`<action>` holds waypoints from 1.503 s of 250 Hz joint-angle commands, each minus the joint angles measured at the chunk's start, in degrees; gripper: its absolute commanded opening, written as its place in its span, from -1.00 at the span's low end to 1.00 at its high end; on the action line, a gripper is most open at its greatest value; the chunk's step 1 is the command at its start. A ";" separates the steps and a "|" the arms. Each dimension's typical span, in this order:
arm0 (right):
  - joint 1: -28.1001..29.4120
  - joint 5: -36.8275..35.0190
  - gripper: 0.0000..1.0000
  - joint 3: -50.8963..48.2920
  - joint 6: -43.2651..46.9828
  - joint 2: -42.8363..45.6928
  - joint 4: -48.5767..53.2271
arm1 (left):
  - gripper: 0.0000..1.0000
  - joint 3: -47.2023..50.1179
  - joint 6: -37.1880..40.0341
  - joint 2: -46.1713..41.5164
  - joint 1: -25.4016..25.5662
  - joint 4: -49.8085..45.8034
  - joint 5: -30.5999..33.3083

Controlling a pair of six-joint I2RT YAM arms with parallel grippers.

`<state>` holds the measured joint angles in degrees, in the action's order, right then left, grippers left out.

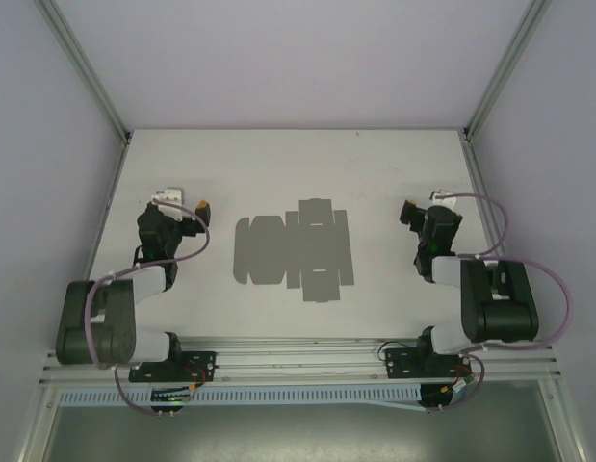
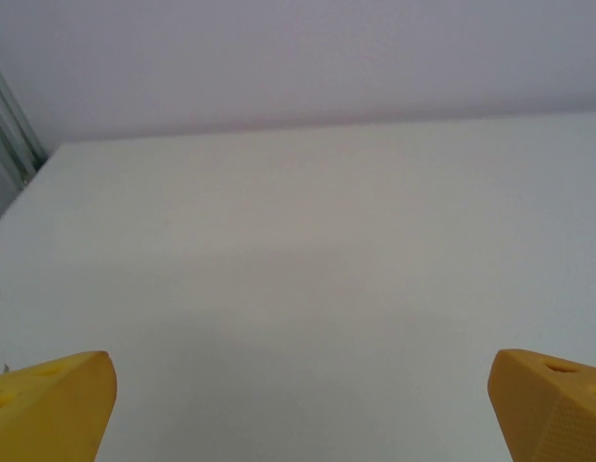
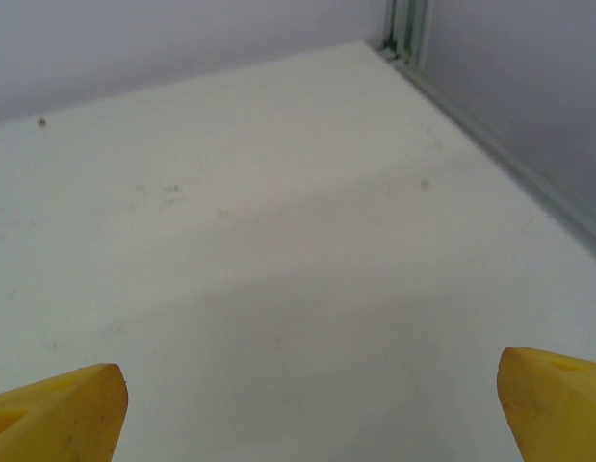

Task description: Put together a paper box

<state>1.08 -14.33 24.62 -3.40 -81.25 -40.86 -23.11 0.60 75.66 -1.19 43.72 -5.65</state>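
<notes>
We're looking at the paper box [image 1: 293, 252] lying completely flat: an unfolded grey die-cut sheet, flaps and tabs spread out, sitting in the middle of the white table [image 1: 375, 164]. Neither arm is touching it. The left gripper [image 2: 302, 409] is hanging wide open over bare table off to the sheet's left, its yellow fingertips [image 2: 52, 404] poking in at the bottom corners of its wrist view and holding nothing. The right gripper [image 3: 312, 404] is doing the same on the right side, well apart from the sheet and pointing toward the far right corner by the metal frame [image 3: 403, 29].
</notes>
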 commanded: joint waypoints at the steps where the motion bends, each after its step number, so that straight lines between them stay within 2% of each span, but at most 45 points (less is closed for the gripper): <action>1: 1.03 -2.79 0.98 4.35 -1.84 5.84 11.96 | 0.98 -2.62 -9.15 -6.09 -0.39 -12.28 2.39; 15: 1.55 -2.37 0.98 5.95 -4.14 7.98 16.28 | 0.98 -3.94 -14.42 -7.63 -0.37 -16.98 3.76; 33: 3.43 -2.21 0.98 7.96 -5.97 10.49 21.33 | 0.98 -6.36 -15.17 -8.55 -0.37 -21.29 0.72; 69: 12.43 -8.13 0.98 15.22 -7.45 11.18 35.38 | 0.98 -10.84 -21.22 -11.10 -0.26 -30.39 -6.53; 82: 15.07 -8.31 0.98 18.14 -9.05 10.06 40.62 | 0.97 -13.17 -25.11 -10.66 -0.31 -35.71 -7.61; 103: 18.24 -7.14 0.98 21.24 -12.51 7.18 45.77 | 0.98 -16.34 -28.00 -7.75 -0.26 -41.92 -13.99; 131: 22.39 -2.67 0.94 24.26 -16.93 2.00 49.14 | 0.98 -16.22 -31.87 -3.74 0.76 -42.21 -23.07; 147: 24.91 -2.63 0.94 26.69 -18.98 -1.46 52.06 | 0.97 -16.61 -31.80 -1.92 2.80 -44.58 -22.21; 170: 27.19 -0.95 0.91 30.09 -20.41 -5.63 55.87 | 0.97 -19.30 -29.29 0.92 8.02 -52.42 -15.22; 189: 28.25 1.23 0.89 31.72 -21.34 -7.60 56.97 | 0.97 -20.73 -29.50 3.76 9.71 -55.26 -17.48; 214: 28.43 7.05 0.75 33.52 -22.19 -10.11 58.21 | 0.97 -20.74 -29.87 7.19 10.88 -55.23 -22.45; 235: 28.61 11.39 0.56 33.91 -23.02 -12.33 57.98 | 0.96 -21.65 -28.53 9.79 12.21 -57.40 -20.68; 251: 28.62 13.84 0.33 34.06 -23.04 -14.30 57.14 | 0.92 -23.13 -27.61 11.83 12.36 -59.77 -18.68; 267: 28.62 16.10 0.09 35.25 -22.74 -16.38 57.42 | 0.89 -24.74 -26.55 13.86 12.40 -60.94 -19.30; 286: 28.57 18.09 -0.12 36.56 -22.35 -18.78 57.68 | 0.82 -26.07 -26.02 16.06 12.61 -60.41 -21.39; 308: 28.32 16.91 -0.30 37.46 -22.87 -20.88 58.81 | 0.76 -27.38 -25.58 18.47 12.89 -60.34 -22.30; 376: 25.31 18.68 -0.47 33.30 -23.81 -24.42 56.69 | 0.74 -28.33 -24.12 21.76 13.94 -60.51 -23.70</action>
<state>27.97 2.26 60.12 -26.02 -103.88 15.92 -50.37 -25.10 96.05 12.05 -14.81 -27.20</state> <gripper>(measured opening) 0.288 0.875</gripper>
